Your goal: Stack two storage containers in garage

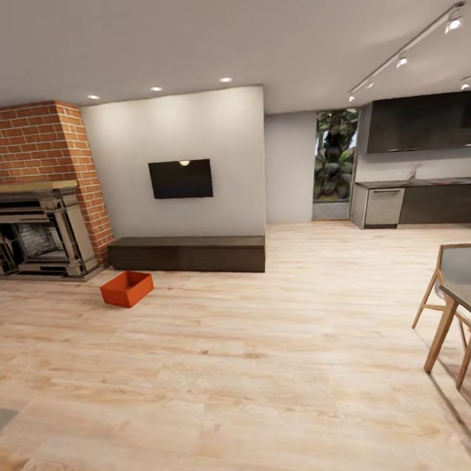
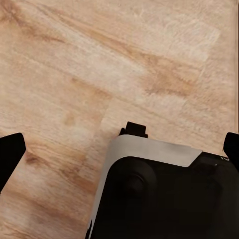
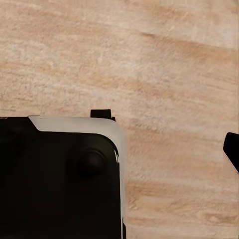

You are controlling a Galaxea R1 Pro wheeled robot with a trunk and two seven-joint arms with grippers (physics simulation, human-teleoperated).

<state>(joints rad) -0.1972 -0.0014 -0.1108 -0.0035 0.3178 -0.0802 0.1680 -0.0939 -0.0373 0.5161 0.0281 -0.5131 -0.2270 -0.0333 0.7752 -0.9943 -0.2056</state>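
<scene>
One orange-red open-top storage container (image 1: 127,288) sits on the pale wood-plank floor of the living room, far ahead to the left, in front of the low dark TV bench (image 1: 187,253). Nothing is visible inside it. In the left wrist view my left gripper (image 2: 121,149) is open, its dark fingertips (image 2: 10,154) at both edges of the picture, over bare planks and my own black-and-white base (image 2: 164,194). In the right wrist view one fingertip (image 3: 232,151) of my right gripper (image 3: 119,149) shows at the edge, spread wide, with nothing held.
A brick fireplace (image 1: 38,228) stands at the far left and a black TV (image 1: 181,179) hangs on the white wall. A wooden chair and table (image 1: 458,311) stand close on the right. The kitchen counter (image 1: 423,201) is at the back right. Open plank floor lies between me and the container.
</scene>
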